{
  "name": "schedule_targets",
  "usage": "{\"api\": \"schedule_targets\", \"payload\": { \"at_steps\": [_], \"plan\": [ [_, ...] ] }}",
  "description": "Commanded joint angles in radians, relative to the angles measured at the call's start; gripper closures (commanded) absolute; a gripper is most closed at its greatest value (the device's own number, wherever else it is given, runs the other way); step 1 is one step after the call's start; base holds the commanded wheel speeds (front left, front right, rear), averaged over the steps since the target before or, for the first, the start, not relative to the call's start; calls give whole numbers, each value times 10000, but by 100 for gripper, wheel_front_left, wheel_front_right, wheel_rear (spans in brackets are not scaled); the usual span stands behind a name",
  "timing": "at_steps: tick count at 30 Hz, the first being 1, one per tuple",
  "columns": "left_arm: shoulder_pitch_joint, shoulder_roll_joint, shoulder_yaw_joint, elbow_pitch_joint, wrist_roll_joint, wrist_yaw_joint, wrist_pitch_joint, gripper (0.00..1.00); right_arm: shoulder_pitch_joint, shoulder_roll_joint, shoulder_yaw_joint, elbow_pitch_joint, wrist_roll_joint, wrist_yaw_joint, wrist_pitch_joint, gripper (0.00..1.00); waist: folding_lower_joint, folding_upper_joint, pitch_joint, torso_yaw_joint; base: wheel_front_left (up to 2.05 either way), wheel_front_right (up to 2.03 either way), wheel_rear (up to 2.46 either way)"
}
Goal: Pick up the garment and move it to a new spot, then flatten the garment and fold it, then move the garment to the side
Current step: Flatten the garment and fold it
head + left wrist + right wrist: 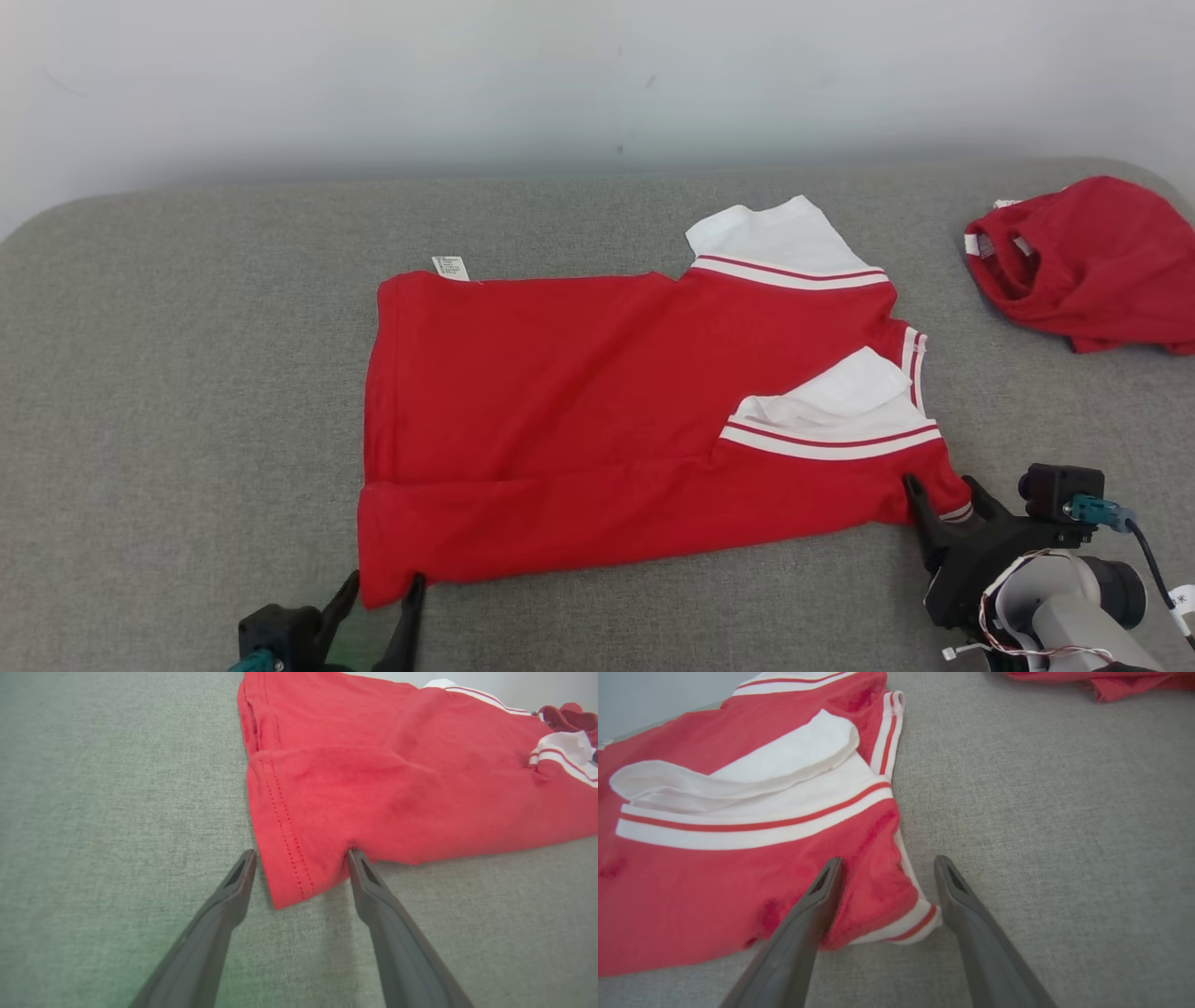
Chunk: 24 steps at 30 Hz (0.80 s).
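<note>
— Head camera?
— High, looking forward and down across the grey surface (pixel 187 373).
— Wrist cameras?
— Low, close, facing along their fingers (pixel 229 905); each shares a near corner of the red garment (pixel 560 420) with the head view.

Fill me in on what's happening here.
A two-armed robot is working on a red shirt spread on a grey surface. Its left gripper sits at the shirt's near-left hem corner and its right gripper at the near-right striped corner. Both are open, straddling the cloth without gripping it. The shirt's near edge looks folded over, so folding seems under way. Another red garment lies crumpled at the far right.
</note>
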Motion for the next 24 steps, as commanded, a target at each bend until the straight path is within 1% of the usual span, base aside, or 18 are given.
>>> {"api": "schedule_targets", "payload": {
  "at_steps": [1,2,3,4,5,6,7,11,14,19,24],
  "plan": [
    [-172,-193,-17,257,-140,-9,-30,0,-83,129,84,127,42,-24,23,57,0,0,44,-17,0,0,0],
    [-221,-241,58,448,-205,-8,-30,13,-94,162,129,188,54,-24,9,93,0,0,30,-22,0,0,0],
    [-279,-254,181,689,-235,-6,-30,51,-82,208,169,232,95,-24,-10,100,0,0,1,-34,0,0,0],
    [-307,-311,187,916,-248,9,-29,67,-61,237,204,275,125,-24,-33,100,0,0,-33,-47,0,0,0],
    [-338,-393,154,1108,-253,7,-29,91,-20,238,226,318,145,-24,-62,100,0,0,-87,-61,0,0,0],
    [-338,-393,154,1108,-253,7,-29,91,-20,238,226,318,145,-24,-62,100,0,0,-87,-61,0,0,0],
    [-391,-462,135,1208,-260,6,-29,100,22,237,237,369,193,-24,-87,100,0,0,-132,-72,0,0,0],
    [-306,-561,123,1207,-253,2,-30,100,371,296,291,316,486,-24,-306,100,0,0,-517,-77,0,0,0],
    [97,-466,205,921,-182,2,-30,100,777,274,368,63,758,-24,-476,100,0,0,-948,-122,0,0,0],
    [905,-249,449,349,-87,4,-30,100,1621,165,492,-677,1033,-24,-509,100,0,0,-1323,-264,0,0,0],
    [1802,-188,636,-118,221,3,-30,100,2572,-80,198,-1364,1157,-24,-485,100,0,0,-1514,-256,0,0,0]
  ]
}}
